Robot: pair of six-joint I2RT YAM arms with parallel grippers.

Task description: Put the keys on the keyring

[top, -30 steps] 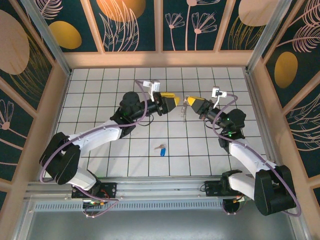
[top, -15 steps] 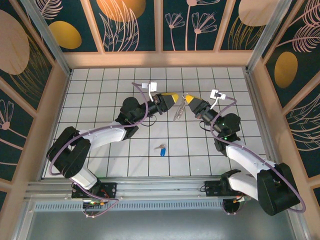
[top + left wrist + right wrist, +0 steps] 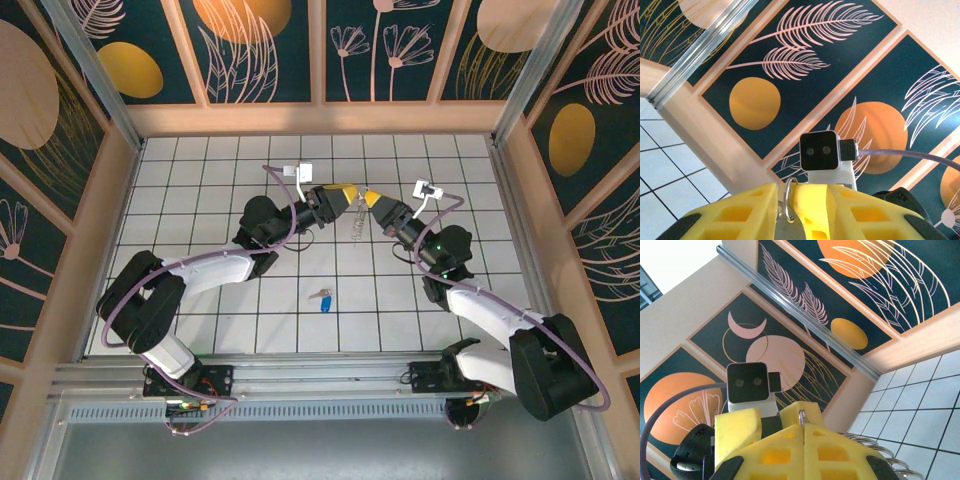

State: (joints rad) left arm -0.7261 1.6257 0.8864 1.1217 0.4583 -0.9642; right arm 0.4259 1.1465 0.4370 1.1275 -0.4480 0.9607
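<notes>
Showing the right gripper's hold on the ring. Top view: since a second ago the left gripper (image 3: 345, 194) and right gripper (image 3: 370, 199) have drawn tip to tip, with the keyring (image 3: 357, 222) hanging between them. The blue key (image 3: 323, 298) lies unmoved on a tile nearer the bases, well apart and in no container. Left wrist view: the yellow fingers (image 3: 752, 202) are part open around the ring wire (image 3: 786, 197). Right wrist view: the jaws are clamped on the keyring (image 3: 801, 415). Threading probably requires one arm to fetch the key.
</notes>
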